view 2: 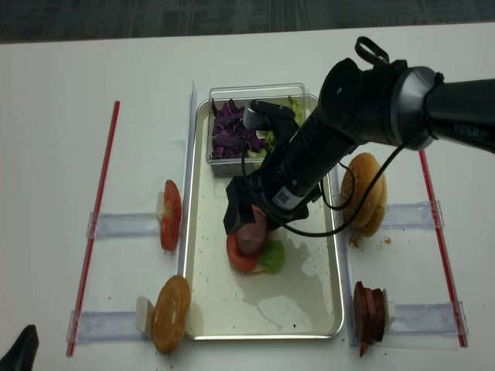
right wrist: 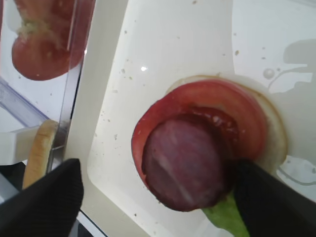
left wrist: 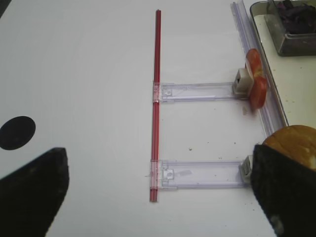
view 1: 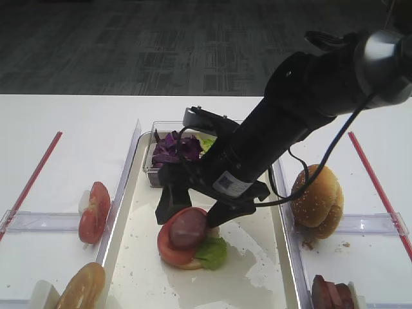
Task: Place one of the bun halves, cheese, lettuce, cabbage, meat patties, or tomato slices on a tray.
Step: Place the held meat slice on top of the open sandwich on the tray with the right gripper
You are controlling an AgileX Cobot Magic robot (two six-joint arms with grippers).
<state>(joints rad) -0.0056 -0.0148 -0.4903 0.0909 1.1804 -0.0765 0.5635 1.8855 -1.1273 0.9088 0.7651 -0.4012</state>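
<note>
Meat, as a round reddish-brown patty (right wrist: 185, 165), is seen lying on a glossy red tomato slice (right wrist: 237, 116) with a ruffled green lettuce piece (view 1: 210, 252) at its 4 o'clock, all stacked near the middle of the long cream-white shallow tray (view 1: 254, 280). The tray is set on a white bench (view 1: 71, 129), bordered by clear plastic rails and red strips; dark patterned carpet is seen beyond the bench at 12 o'clock. A clear plastic box (view 2: 259, 90) of dark purple shredded cabbage (view 2: 230, 131) sits at the tray's 12 o'clock end. The right black pincer (right wrist: 158, 195) is spread wide, its fingers (right wrist: 42, 202) straddling the patty without gripping it. The left pincer (left wrist: 160, 187) is parted above bare bench, holding nothing.
</note>
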